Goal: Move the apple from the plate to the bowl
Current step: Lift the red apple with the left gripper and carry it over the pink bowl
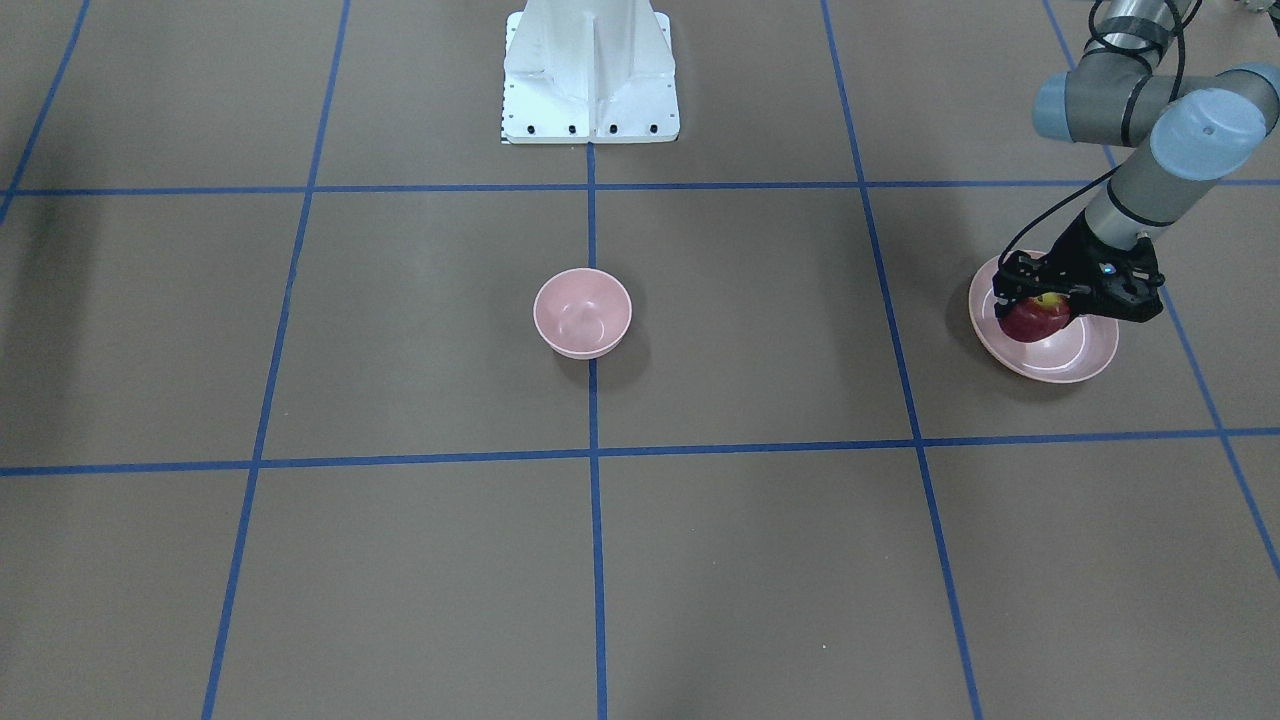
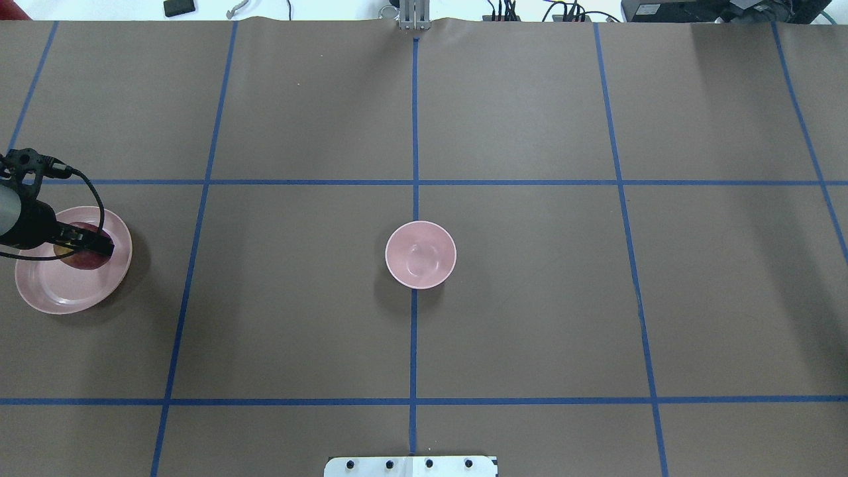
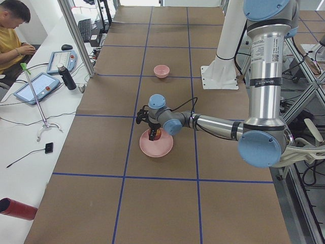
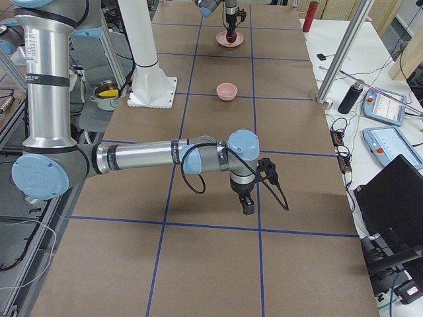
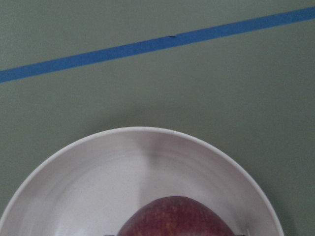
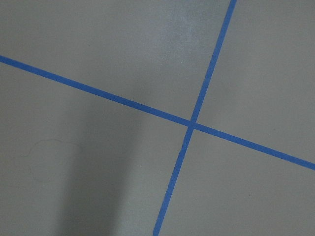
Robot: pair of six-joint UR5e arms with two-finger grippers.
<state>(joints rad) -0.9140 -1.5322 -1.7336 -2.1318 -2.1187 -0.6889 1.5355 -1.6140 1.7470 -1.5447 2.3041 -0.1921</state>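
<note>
Findings, left station: my left gripper (image 1: 1040, 305) is down over the plate (image 1: 1085, 362) at the left end of the table (image 2: 530, 318). Its fingers (image 3: 151, 135) are drawn in against two opposite flanks of the apple (image 1: 1035, 322), which I record as a grip on the fruit. The apple lies within the plate's rim. From no view can I confirm whether it rests on the dish or is raised off it. The left wrist camera shows the dark-red top of the apple at the bottom edge of its view, with the pale plate behind it.

Findings, centre: the bowl (image 2: 421, 255) stands upright on a blue tape line (image 2: 414, 132) in the middle of the table, well apart from the plate.

Findings, right station: my right gripper (image 4: 248, 206) hangs point-down above the brown table near a crossing of tape lines, well apart from both bowl and plate. It appears only in the side view and its wrist camera shows table alone, so I cannot tell how far its fingers are spread
</note>
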